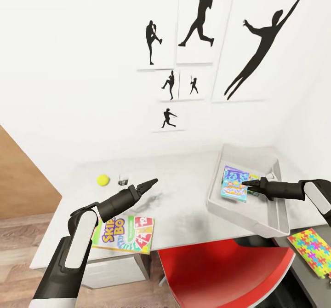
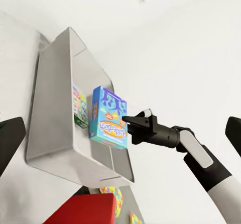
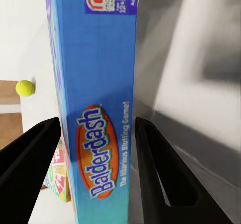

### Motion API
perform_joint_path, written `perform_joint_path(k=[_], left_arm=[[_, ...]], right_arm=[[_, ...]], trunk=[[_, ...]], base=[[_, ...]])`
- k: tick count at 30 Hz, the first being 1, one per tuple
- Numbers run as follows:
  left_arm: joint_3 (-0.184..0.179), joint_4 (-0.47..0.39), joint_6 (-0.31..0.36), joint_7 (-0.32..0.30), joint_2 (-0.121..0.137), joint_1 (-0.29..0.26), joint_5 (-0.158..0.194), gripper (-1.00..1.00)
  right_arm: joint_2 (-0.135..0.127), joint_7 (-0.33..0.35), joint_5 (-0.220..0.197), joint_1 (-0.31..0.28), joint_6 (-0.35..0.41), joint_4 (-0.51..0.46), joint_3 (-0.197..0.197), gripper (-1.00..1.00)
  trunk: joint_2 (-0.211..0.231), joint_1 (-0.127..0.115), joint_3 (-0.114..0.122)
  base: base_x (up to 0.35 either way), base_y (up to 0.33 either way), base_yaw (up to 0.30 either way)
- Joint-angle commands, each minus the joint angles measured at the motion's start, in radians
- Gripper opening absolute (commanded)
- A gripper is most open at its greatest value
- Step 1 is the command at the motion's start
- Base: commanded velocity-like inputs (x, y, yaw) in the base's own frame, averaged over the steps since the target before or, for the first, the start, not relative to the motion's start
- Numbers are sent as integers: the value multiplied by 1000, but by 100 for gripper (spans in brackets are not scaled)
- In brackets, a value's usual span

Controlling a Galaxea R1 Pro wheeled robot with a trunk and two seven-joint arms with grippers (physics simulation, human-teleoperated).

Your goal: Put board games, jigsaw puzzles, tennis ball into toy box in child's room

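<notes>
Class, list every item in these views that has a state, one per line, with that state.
Toy box: open, tilted on the table.
Balderdash box: closed, gripped over the toy box.
Right gripper: shut on the Balderdash box.
Left gripper: empty, over the table.
Skip-Bo box: closed, lying flat.
Tennis ball: resting on the table.

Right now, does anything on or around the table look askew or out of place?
Yes. The toy box sits tilted, its near corner hanging past the table edge above the red chair. The Skip-Bo game also overhangs the front edge. The Balderdash box stands on edge between the right gripper fingers, inside the box.
</notes>
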Motion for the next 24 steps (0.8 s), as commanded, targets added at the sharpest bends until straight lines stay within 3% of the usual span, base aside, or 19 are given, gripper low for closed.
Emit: perform_joint_path(k=[1,24], left_arm=[[2,0,6,-4,-1,-1,-1,100],[2,0,6,-3,-1,-1,0,100]], right_arm=[[-1,9,2,-1,1,1,4,-100],[-1,8,2,-1,1,1,3,-100]], trunk=[[-2,1,-4],[-2,1,-41]], base=[[0,0,0],[0,0,0]])
